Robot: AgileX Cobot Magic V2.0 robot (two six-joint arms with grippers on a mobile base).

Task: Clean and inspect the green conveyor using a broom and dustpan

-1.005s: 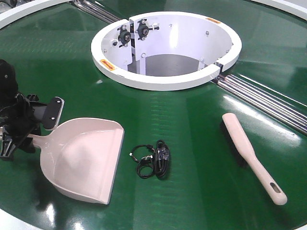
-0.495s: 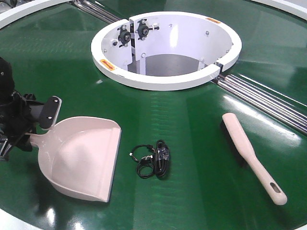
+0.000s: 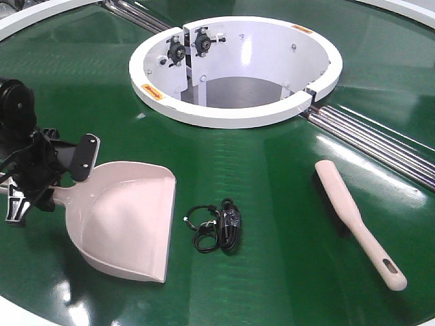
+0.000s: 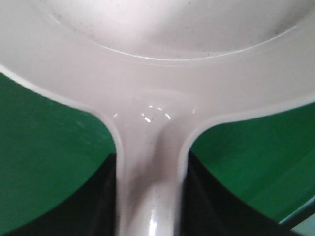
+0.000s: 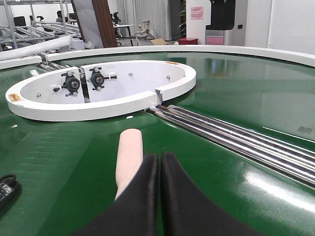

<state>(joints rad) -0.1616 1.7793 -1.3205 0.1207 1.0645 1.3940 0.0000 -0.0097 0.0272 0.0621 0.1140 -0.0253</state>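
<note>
1. The left gripper [image 3: 62, 180] is clamped on the handle of the dustpan [image 3: 126, 221]; in the left wrist view the handle runs between the black fingers [image 4: 98, 199], with green belt on either side.
2. The dustpan sits on the green conveyor [image 3: 272, 170] at the near left, its wide mouth turned toward a coiled black cable [image 3: 217, 227]; the cable lies just beside that mouth, between dustpan and broom [image 3: 353, 217].
3. The broom lies flat at the right, well apart from the dustpan, untouched; steel rollers [image 3: 380, 139] run just beyond it.
4. The right gripper [image 5: 158, 162] has its fingers pressed together with nothing between them; the broom's beige end [image 5: 129, 157] shows just beside them.
5. The white ring hub [image 3: 224, 119] stands behind everything.
</note>
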